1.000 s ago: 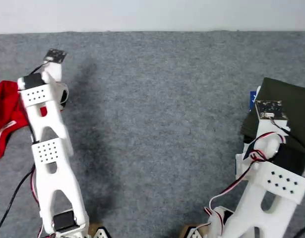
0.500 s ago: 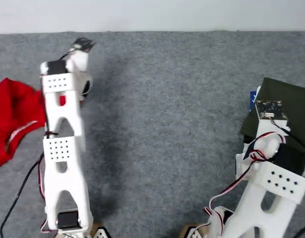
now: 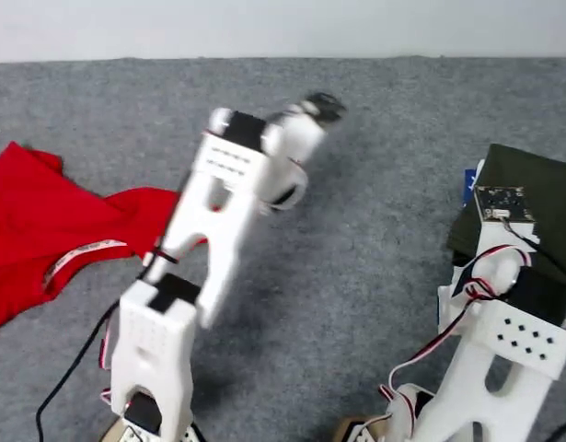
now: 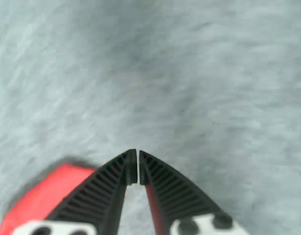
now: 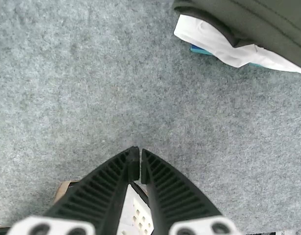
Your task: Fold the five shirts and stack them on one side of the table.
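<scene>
The left gripper (image 4: 133, 167) is closed tip to tip, with cloth of the red shirt (image 3: 52, 221) showing between and behind its fingers, so it seems to hold a fold. The shirt lies at the table's (image 3: 356, 138) left edge, one corner stretched toward the middle. The right gripper (image 5: 140, 166) is closed and empty near the front right corner, beside the stack of folded shirts (image 3: 531, 193) at the right edge.

The grip looks thin, so the cloth could slip out or land bunched and be hard to fold.

The high view shows how the shirt is spread, and the left wrist view shows the pinch. The right wrist view shows white and blue layers under the stack's dark top.
</scene>
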Robot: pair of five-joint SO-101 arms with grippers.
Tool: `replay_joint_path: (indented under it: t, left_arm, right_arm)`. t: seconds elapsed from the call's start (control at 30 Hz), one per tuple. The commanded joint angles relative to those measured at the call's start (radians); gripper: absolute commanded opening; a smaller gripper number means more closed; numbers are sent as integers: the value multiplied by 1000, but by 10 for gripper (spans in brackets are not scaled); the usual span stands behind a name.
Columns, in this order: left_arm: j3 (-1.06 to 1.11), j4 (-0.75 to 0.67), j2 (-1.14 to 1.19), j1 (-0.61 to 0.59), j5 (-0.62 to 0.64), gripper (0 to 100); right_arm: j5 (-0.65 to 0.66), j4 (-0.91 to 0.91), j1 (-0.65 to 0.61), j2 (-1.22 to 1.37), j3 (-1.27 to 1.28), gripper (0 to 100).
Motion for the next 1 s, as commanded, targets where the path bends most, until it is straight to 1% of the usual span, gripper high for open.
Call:
replay_joint_path:
  t: [0.0,0.07,0.13,0.2,0.3,0.47,0.5,0.57,0.67,0.7,0.83,0.97]
  left_arm:
    - [12,26,-120,115,8,13]
    - [15,25,-137,133,8,13]
    - [15,25,-140,112,23,13]
    - [15,26,-140,49,64,14]
    - [30,28,-147,-57,81,17]
    - [114,29,-207,-232,83,107]
    - [139,29,-239,-267,83,112]
    - [199,29,-311,-339,83,113]
    - [308,29,-425,-470,78,114]
    - [348,29,-460,-519,75,114]
    - [483,26,-589,-740,15,115]
    - [532,25,-654,-967,-51,115]
  right_arm:
    - [-6,41,-4,-18,-6,11]
    - [-6,41,-4,-18,-6,11]
    - [-6,41,-4,-18,-6,11]
    - [-6,41,-4,-18,-6,11]
    - [-6,41,-4,-18,-6,13]
    - [-6,39,-28,-10,-12,16]
    - [-6,39,-56,-8,-12,18]
    - [-6,39,-137,-8,-12,55]
    - [-14,30,-317,-7,-12,132]
    - [-14,19,-381,-7,-12,141]
    - [-14,-62,-595,22,-12,112]
    - [-11,-124,-766,140,-12,112]
